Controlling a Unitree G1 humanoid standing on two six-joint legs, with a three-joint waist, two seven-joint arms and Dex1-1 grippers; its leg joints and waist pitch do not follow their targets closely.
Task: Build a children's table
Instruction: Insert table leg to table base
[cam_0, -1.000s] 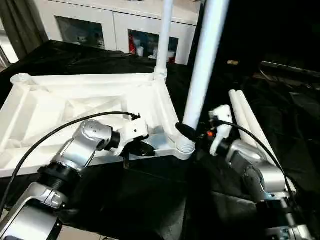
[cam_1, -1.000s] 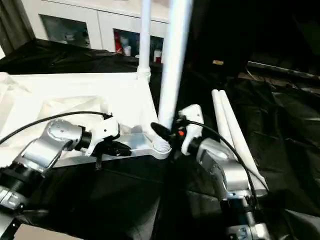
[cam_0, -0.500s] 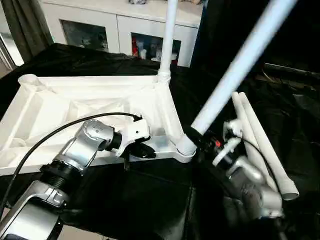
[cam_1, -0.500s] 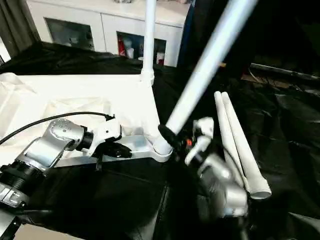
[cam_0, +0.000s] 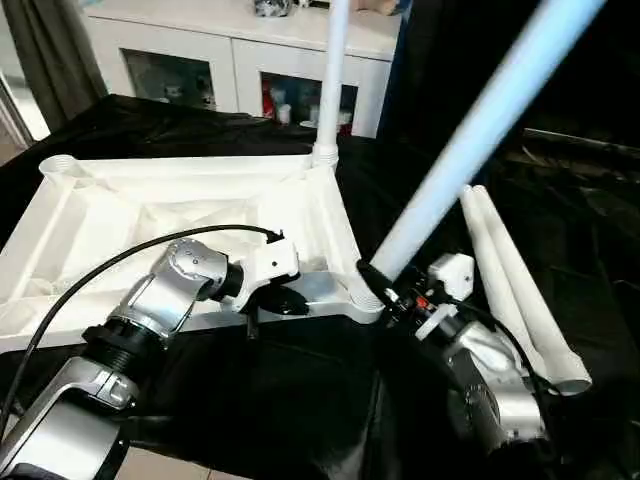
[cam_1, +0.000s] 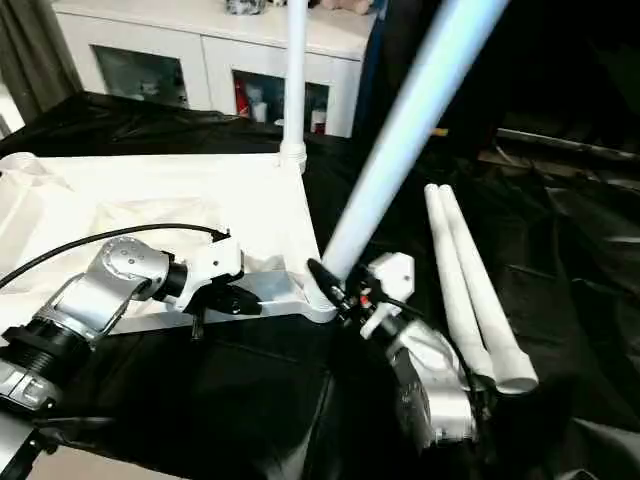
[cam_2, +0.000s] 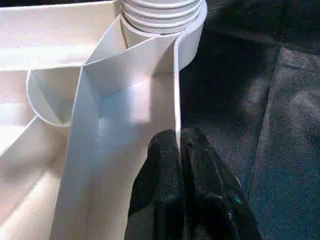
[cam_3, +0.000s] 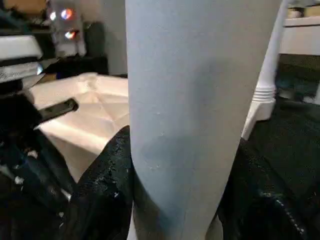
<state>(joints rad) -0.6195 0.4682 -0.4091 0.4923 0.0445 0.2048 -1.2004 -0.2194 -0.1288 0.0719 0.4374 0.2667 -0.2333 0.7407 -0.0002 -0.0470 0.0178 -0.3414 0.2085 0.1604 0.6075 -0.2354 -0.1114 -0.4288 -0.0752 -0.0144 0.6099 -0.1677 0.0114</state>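
Currently right pincer (cam_0: 385, 285) grasps a tilted leg (cam_0: 470, 135) low near its collar at the tabletop (cam_0: 150, 215) corner socket, left pincer (cam_2: 180, 150) clenched on the rim; likely light, stiff, slippery plastic.

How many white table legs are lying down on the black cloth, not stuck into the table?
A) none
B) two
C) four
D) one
B: two loose legs lie side by side on the black cloth, while one upright leg stands in the far corner and the right gripper holds a tilted leg.
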